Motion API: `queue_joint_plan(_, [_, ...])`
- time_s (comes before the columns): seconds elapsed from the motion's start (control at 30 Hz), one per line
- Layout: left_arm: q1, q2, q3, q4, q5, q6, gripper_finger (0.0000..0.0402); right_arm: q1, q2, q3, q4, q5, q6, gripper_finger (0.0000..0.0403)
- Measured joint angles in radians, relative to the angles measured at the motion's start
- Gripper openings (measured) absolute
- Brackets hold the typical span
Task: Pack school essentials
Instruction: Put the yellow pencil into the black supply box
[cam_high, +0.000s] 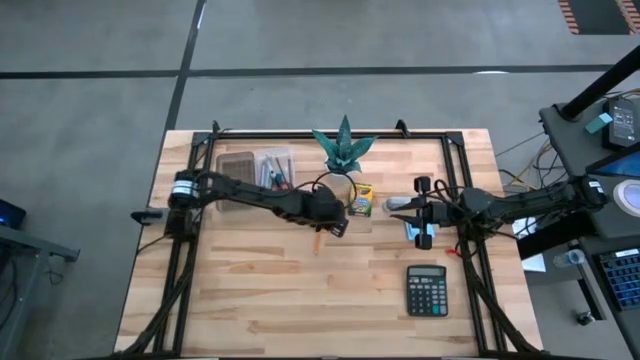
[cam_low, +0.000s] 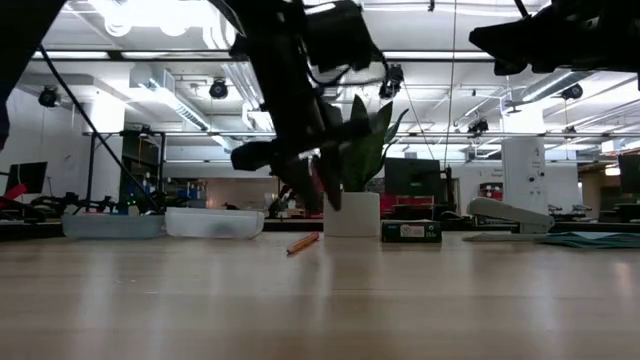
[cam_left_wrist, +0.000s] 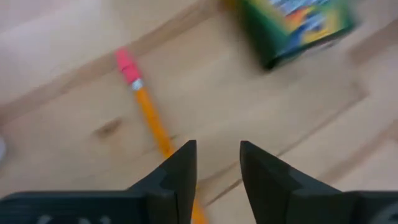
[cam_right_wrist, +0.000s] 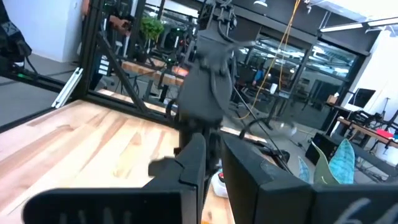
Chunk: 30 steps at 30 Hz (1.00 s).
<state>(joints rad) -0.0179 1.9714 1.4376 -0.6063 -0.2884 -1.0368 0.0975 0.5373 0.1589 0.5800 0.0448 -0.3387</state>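
An orange pencil (cam_left_wrist: 148, 111) with a pink eraser lies flat on the wood; it also shows as the pencil (cam_high: 317, 240) and the pencil (cam_low: 302, 242). The yellow-green crayon box (cam_high: 360, 198) lies beyond it, the same crayon box (cam_left_wrist: 298, 25) in the left wrist view. My left gripper (cam_left_wrist: 217, 155) hovers open over the pencil's lower part, clear of the table in the low view (cam_low: 325, 195). My right gripper (cam_high: 418, 213) waits at the table's right with a narrow gap between its fingers (cam_right_wrist: 214, 162). A small blue piece (cam_high: 414, 233) lies beside it.
The green plant in its white pot (cam_low: 350, 213) stands just behind the crayon box. Clear containers (cam_high: 255, 166) holding pens sit at the far left. A white stapler (cam_high: 400, 203) lies near my right gripper, a calculator (cam_high: 427, 290) nearer the front edge.
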Motion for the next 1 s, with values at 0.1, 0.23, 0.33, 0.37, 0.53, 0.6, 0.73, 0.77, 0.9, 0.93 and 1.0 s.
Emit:
queue_joint_plan(0.1, [0.01, 0.037, 0.033, -0.069, 0.001, -0.005, 0.0097, 0.0, 0.0, 0.0, 0.0, 0.0, -0.003, 0.0043])
queue_joint_plan(0.23, [0.024, 0.046, 0.042, -0.098, -0.001, -0.004, 0.0096, 0.0, 0.0, 0.0, 0.0, 0.0, -0.014, 0.0043])
queue_joint_plan(0.33, [0.032, 0.046, 0.037, -0.093, -0.002, -0.004, 0.0095, 0.0, 0.0, 0.0, -0.004, 0.001, -0.015, 0.0043])
queue_joint_plan(0.37, [0.033, 0.046, 0.035, -0.096, -0.003, -0.004, 0.0095, 0.0, 0.0, 0.0, -0.005, 0.001, -0.015, 0.0043])
queue_joint_plan(0.53, [0.031, 0.045, 0.029, -0.093, -0.004, -0.004, 0.0095, 0.0, 0.001, 0.0, -0.007, 0.008, -0.018, 0.0043])
queue_joint_plan(0.6, [0.032, 0.045, 0.028, -0.093, -0.004, -0.004, 0.0095, 0.0, 0.001, 0.0, -0.008, 0.008, -0.02, 0.0043])
queue_joint_plan(0.73, [0.032, 0.045, 0.018, -0.09, -0.004, -0.004, 0.0095, 0.0, 0.001, 0.0, -0.011, 0.008, -0.02, 0.0043])
queue_joint_plan(0.77, [0.032, 0.045, 0.014, -0.093, -0.004, -0.004, 0.0095, 0.0, 0.001, 0.0, -0.013, 0.008, -0.02, 0.0043])
queue_joint_plan(0.9, [0.032, 0.045, 0.001, -0.081, -0.004, -0.004, 0.0095, 0.0, 0.001, 0.0, -0.015, 0.008, -0.021, 0.0043])
queue_joint_plan(0.93, [0.032, 0.045, -0.004, -0.073, -0.004, -0.005, 0.0095, 0.0, 0.001, 0.0, -0.015, 0.008, -0.021, 0.0043])
queue_joint_plan(1.0, [0.032, 0.045, -0.014, -0.063, -0.004, -0.005, 0.0095, 0.0, 0.001, 0.0, -0.015, 0.008, -0.021, 0.0043])
